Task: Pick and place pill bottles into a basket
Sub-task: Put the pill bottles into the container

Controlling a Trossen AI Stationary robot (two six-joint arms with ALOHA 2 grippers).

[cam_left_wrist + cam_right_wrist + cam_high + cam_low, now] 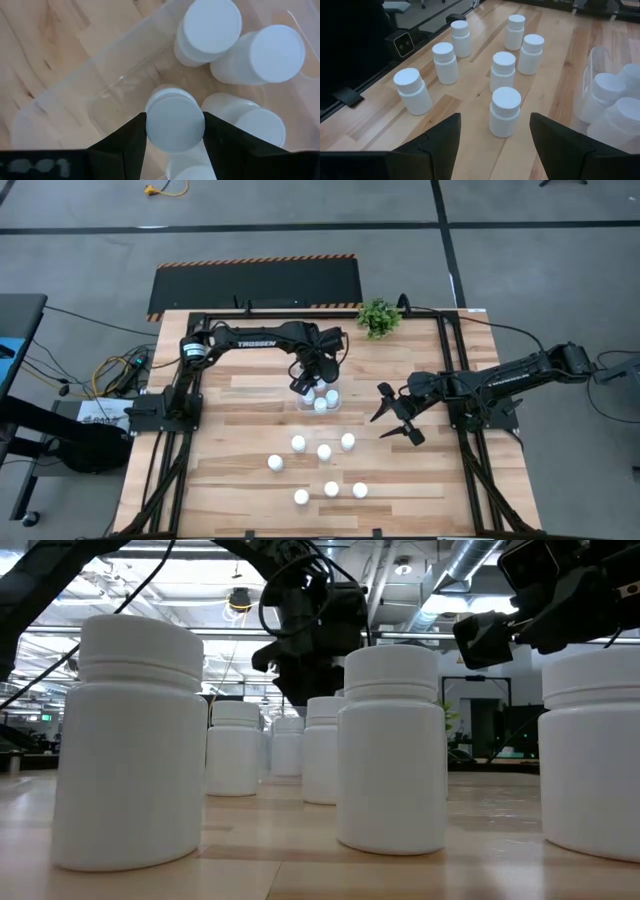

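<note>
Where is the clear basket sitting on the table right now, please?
In the high view the basket sits left of table centre, directly under the left pincer, below-left of the potted plant.

High view: straight down over the whole light wooden counter (250,395).
Low view: counter height, level, very near the small white cylindrical pill bottles (392,750).
Left wrist view: close above the clear rectangular plastic basket (105,95).
Right wrist view: slants down over the loose bottles; shares them with the high view.
</note>
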